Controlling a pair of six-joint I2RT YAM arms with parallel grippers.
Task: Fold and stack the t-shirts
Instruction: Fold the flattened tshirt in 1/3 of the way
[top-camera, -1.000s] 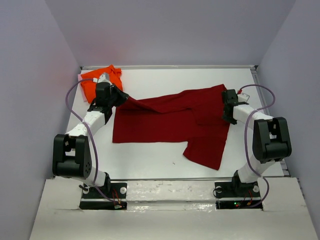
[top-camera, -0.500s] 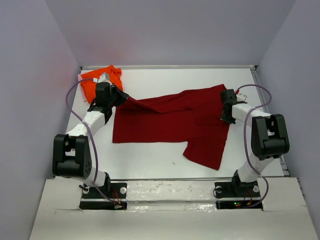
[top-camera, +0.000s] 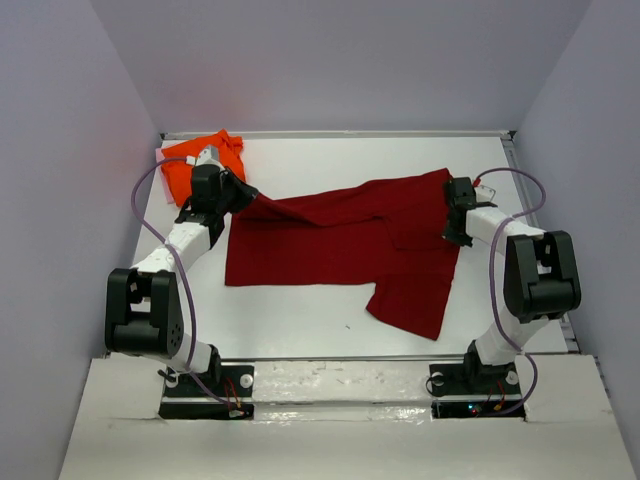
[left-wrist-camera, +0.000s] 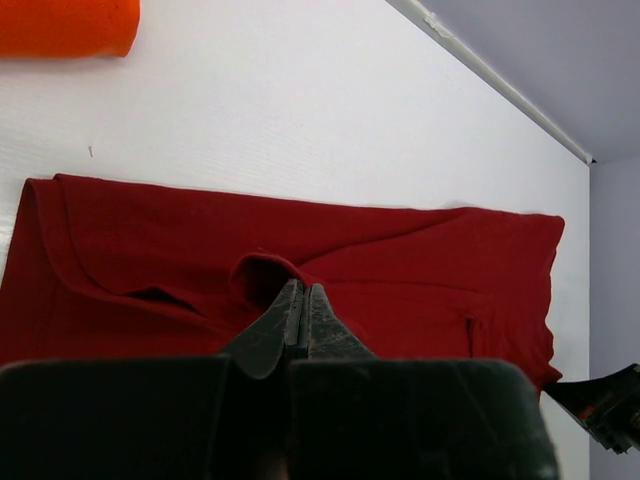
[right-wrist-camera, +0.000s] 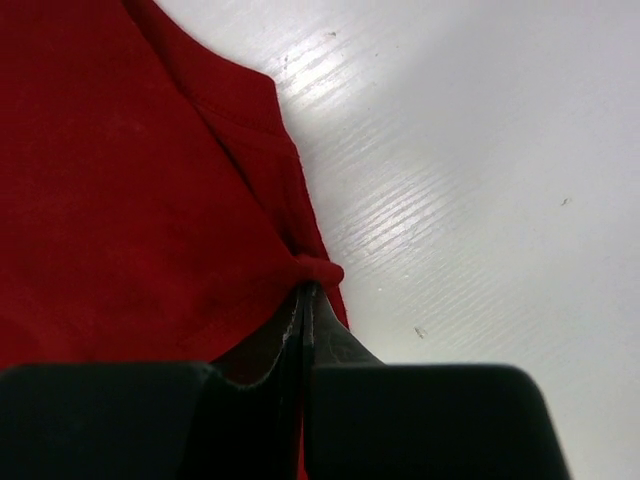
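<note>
I note red shirt (top-camera: 340, 240) spread across mid-bench (top-camera: 330, 160), left gripper (left-wrist-camera: 302, 292) pinched shut on its left fold, right gripper (right-wrist-camera: 306, 292) clamped on its right edge, orange shirt (top-camera: 185, 165) at far-left corner.

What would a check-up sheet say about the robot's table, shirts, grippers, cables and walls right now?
Surface: white table, a few tiny specks.
Job's things: red t-shirt spread across mid-table; orange t-shirt in the far left corner.
Clutter: nothing seen.
Grippers: left gripper shut on a pinch of the red t-shirt; right gripper shut on its edge.
Cables: purple cables loop beside each arm.
Surroundings: plain grey walls on three sides.
</note>
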